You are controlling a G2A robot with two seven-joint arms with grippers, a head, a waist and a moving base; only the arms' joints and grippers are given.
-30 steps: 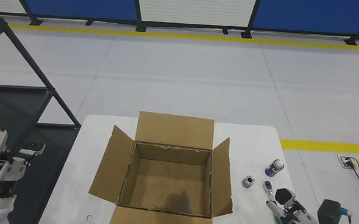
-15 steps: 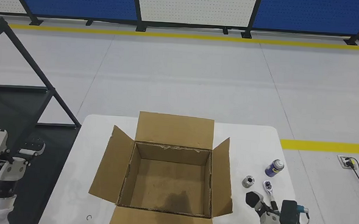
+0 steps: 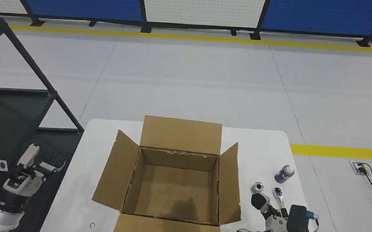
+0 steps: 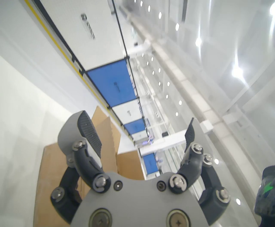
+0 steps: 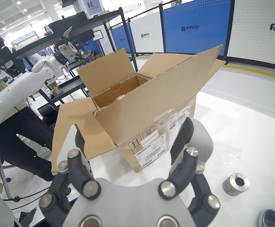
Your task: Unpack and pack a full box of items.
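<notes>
Right gripper [image 5: 132,129] wide open, empty. One metal cylinder [image 5: 236,184] just beside. One open cardboard box [image 5: 150,96] just ahead, apart, mid table [image 3: 260,151]. One small bottle [image 3: 285,173] beyond cylinder. Left gripper [image 4: 137,126] wide open, empty, off box's left side.

open brown cardboard box [image 3: 180,136] upright, flaps splayed; steel ring [image 3: 257,188] and purple bottle [image 3: 285,174] near its right side

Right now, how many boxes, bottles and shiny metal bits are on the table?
Cardboard box: 1
Bottle: 1
Shiny metal bits: 2, a round metal cylinder and a metal tool
Total: 4
A tiny speck beside the box is too small to tell, so it is not counted.
</notes>
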